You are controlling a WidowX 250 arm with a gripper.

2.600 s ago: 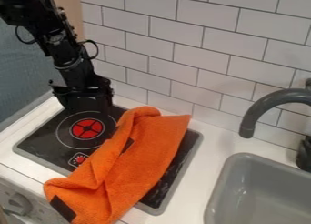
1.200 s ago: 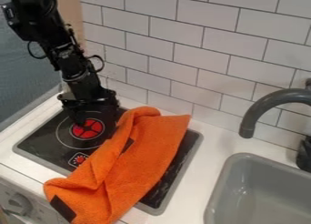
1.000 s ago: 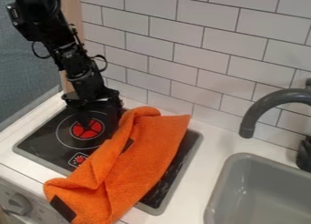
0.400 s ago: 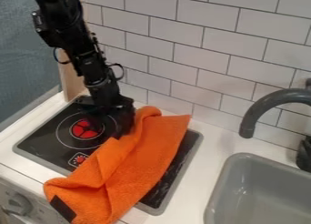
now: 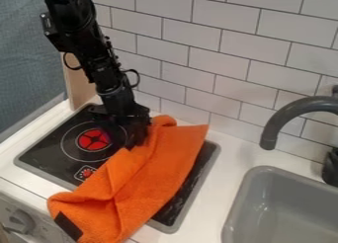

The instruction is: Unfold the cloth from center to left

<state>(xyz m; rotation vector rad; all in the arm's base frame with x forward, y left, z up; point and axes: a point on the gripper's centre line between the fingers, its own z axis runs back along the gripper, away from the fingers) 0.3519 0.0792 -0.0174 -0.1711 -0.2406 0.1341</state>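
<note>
– Start with the camera view. On the work surface?

– Black cooktop (image 5: 46, 150) with a grey rim, set into a white counter (image 5: 221, 175). Red-marked burner (image 5: 94, 140), red symbol (image 5: 86, 173) nearer the front.

– And the orange cloth (image 5: 148, 180)?

– Lies slantwise across the cooktop, folded and rumpled, covering much of its right side. Reaches the counter's front edge, dark patch (image 5: 68, 226) at the near left corner.

– Gripper (image 5: 127, 133)?

– Low over the cooktop, at the cloth's far left edge, below the black arm (image 5: 99, 61). Apart, together or clamped on cloth: can't tell.

– Around all that?

– White tiled wall (image 5: 211, 54) behind, blue-grey surface (image 5: 26, 59) at upper left. To the right, grey sink (image 5: 245, 190) under a dark grey faucet (image 5: 287, 113). Below the counter's front left, a round knob (image 5: 23, 219).
</note>
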